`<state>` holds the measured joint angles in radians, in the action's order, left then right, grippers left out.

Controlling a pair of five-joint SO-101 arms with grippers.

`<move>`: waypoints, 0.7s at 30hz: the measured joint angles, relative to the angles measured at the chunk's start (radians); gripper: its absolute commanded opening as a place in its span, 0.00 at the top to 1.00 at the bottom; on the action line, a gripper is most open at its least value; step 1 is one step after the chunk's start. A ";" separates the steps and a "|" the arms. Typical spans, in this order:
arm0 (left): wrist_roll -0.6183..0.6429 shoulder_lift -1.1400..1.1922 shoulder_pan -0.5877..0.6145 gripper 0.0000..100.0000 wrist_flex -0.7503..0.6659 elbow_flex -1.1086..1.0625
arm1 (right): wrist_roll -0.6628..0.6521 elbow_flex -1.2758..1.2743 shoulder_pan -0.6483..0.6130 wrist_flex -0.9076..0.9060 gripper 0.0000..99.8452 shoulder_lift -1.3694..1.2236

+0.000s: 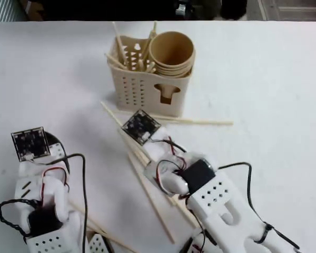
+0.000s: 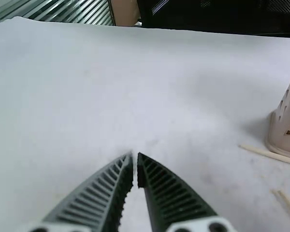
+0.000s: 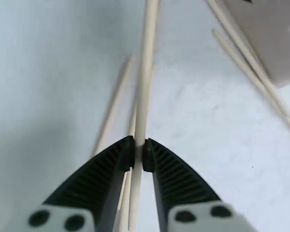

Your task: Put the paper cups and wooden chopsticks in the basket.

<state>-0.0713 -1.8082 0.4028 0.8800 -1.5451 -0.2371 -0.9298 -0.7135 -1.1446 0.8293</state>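
Observation:
The perforated cream basket [image 1: 142, 87] stands at the back middle of the table. A stack of paper cups [image 1: 171, 50] and several upright wooden chopsticks [image 1: 118, 42] sit inside it. My right gripper [image 3: 138, 147] is shut on one chopstick [image 3: 146, 72], just above other loose chopsticks [image 3: 111, 111] on the table, with the basket's corner [image 3: 275, 38] close by. The right arm [image 1: 163, 158] lies in front of the basket. My left gripper [image 2: 135, 162] is shut on nothing over bare table, and the left arm [image 1: 39, 184] is at the front left.
Two chopsticks lie along the basket's front. More chopsticks [image 1: 152, 203] stretch diagonally under the right arm, and another [image 1: 100, 229] lies beside the left arm. In the left wrist view the basket's edge [image 2: 287, 125] and a chopstick [image 2: 268, 153] show.

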 measured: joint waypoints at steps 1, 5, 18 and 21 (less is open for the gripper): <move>0.000 0.000 0.000 0.96 0.000 0.000 | -0.002 -0.020 0.002 0.000 0.98 0.000; 0.000 0.000 0.000 0.96 0.000 0.000 | -0.003 -0.052 0.002 0.000 0.98 -0.041; 0.000 0.000 0.000 0.96 0.000 0.000 | -0.002 -0.054 0.002 0.147 0.78 -0.488; 0.000 0.000 0.000 0.96 0.000 0.000 | -0.002 -0.028 0.002 0.147 0.78 -0.537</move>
<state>-0.0713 -1.8082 0.4028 0.8800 -1.5451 -0.2386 -0.9574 -0.7119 -0.9973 0.2923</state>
